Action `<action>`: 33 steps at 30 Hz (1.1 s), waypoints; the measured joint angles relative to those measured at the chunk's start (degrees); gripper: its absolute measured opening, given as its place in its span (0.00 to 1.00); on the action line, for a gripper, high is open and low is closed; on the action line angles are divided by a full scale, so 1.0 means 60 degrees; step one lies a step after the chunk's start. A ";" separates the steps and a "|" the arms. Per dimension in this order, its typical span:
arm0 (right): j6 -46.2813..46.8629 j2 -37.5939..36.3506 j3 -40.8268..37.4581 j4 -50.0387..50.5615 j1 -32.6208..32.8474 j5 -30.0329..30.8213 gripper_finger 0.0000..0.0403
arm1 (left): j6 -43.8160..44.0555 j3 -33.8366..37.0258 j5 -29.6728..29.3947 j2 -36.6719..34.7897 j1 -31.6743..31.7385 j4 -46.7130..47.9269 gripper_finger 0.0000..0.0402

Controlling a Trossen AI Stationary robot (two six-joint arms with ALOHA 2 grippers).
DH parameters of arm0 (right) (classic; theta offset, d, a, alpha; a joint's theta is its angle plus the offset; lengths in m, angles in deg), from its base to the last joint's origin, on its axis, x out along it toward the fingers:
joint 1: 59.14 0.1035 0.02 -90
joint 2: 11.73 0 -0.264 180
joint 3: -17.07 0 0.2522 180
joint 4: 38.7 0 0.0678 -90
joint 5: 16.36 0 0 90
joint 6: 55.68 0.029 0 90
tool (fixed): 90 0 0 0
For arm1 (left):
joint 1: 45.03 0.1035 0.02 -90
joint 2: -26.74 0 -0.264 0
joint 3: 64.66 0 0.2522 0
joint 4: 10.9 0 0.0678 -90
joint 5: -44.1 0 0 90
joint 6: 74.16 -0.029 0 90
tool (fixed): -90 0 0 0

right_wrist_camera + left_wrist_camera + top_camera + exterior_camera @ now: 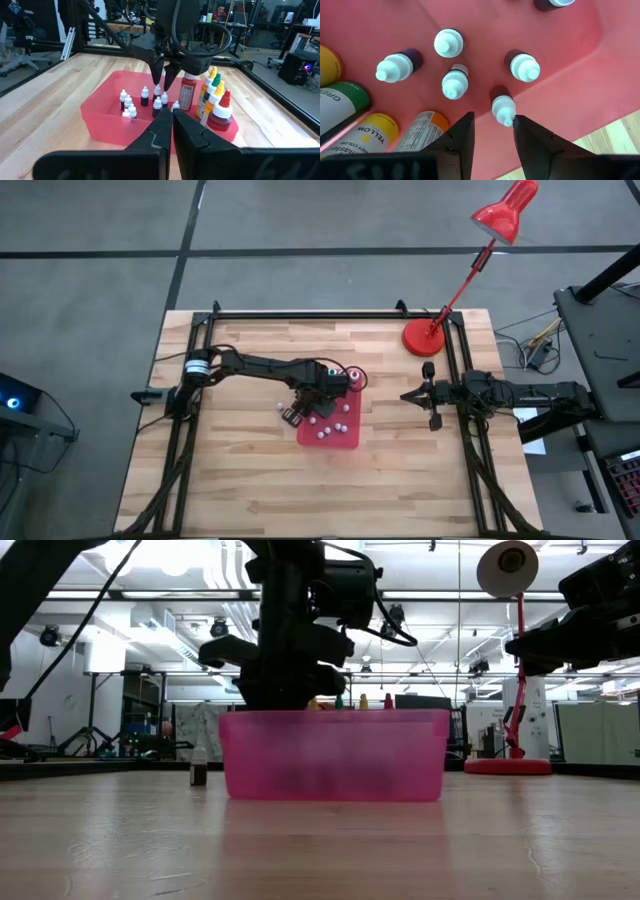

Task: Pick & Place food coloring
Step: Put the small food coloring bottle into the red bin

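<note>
Inside the red tray at the table's centre, the left gripper is hanging with its fingers partly spread, gripping nothing. A small food coloring bottle is standing upright just beyond the fingertips, among other white-capped bottles in the tray. One dark bottle is sitting on the table beside the tray. The right gripper, fingers pressed together, is waiting near the red lamp.
</note>
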 joint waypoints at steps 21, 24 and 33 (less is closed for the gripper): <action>0.0016 0.0000 -0.0001 -0.0001 0.0000 0.0003 0.02 | 0.0696 -0.0472 -0.0027 -0.0069 0.0022 -0.0017 0.27; 0.0016 0.0000 0.0001 0.0001 -0.0002 0.0002 0.02 | 0.1105 -0.0611 -0.0025 -0.0073 0.0046 -0.0021 0.27; 0.0021 0.0003 0.0001 0.0001 -0.0003 0.0003 0.02 | 0.2679 -0.0679 -0.0022 -0.0073 0.0054 -0.0065 0.27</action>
